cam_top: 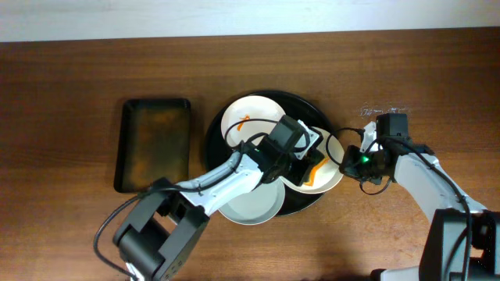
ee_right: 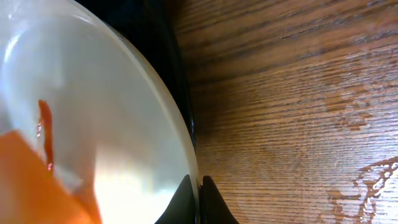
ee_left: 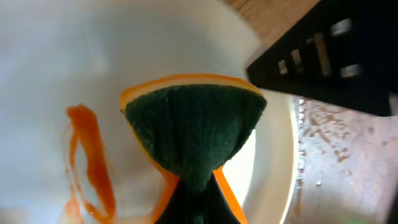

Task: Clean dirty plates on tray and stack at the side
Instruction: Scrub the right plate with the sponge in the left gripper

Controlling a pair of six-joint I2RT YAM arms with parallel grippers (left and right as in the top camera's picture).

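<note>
A round black tray [cam_top: 308, 104] holds three white plates. One at the back [cam_top: 248, 115] has orange smears, one at the front [cam_top: 251, 204] looks clean, one on the right [cam_top: 332, 176] is dirty. My left gripper [cam_top: 306, 162] is shut on a green and orange sponge [ee_left: 193, 127] pressed on the right plate [ee_left: 50, 50], beside an orange smear [ee_left: 87, 155]. My right gripper [cam_top: 349, 161] is shut on that plate's right rim [ee_right: 186, 149]; its fingertips [ee_right: 199, 186] pinch the edge.
A dark rectangular tray [cam_top: 154, 144] lies on the wooden table [cam_top: 62, 94] to the left of the round tray. Wet marks [cam_top: 383, 110] show on the wood at the right, also in the right wrist view [ee_right: 360, 180].
</note>
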